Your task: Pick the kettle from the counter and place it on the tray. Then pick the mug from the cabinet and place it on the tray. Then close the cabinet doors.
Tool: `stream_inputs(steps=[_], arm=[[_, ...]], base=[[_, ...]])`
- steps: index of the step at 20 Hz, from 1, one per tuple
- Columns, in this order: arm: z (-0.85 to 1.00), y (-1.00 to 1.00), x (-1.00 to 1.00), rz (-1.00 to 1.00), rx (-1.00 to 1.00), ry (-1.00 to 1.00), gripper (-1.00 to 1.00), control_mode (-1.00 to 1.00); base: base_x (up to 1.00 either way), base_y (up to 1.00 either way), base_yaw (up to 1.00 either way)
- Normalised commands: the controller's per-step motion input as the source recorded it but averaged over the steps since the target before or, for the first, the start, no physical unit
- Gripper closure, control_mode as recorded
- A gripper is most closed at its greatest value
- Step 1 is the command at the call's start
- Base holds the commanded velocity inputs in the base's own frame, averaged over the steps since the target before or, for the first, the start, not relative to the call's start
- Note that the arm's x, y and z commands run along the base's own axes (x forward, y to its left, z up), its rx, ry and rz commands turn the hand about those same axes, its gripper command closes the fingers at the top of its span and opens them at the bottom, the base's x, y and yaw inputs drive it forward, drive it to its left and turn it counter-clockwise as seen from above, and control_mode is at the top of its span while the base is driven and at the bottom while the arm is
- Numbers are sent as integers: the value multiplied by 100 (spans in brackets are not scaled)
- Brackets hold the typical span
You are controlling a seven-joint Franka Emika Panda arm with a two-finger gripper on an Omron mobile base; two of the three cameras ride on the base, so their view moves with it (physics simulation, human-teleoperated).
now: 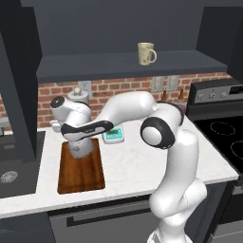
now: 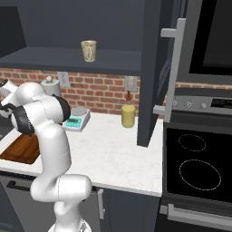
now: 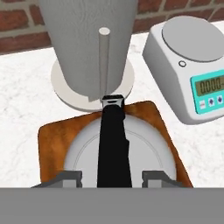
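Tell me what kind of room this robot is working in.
A rendered home kitchen, by the look of it: a marbled counter against a brick backsplash, a black stove beside it, and a wall cabinet with a mug on its shelf.

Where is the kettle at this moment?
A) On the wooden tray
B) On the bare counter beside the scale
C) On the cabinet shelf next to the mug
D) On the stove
A: in the hand view the kettle sits on the tray, whose brown corners show around it, in front of the paper-towel roll, with the scale off to one side.
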Motion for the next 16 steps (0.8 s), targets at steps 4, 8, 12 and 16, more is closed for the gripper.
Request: stream_inputs(steps=[4, 8, 12, 16], arm=[[-4, -6, -7, -4, 0, 0, -100, -100], [0, -10, -3, -2, 0, 0, -100, -100], [3, -11, -2, -1, 0, 0, -100, -100], [10, -15, -10, 0, 0, 0, -100, -100]], base=[[0, 0, 0], [0, 0, 0], [0, 0, 0], [0, 0, 0]])
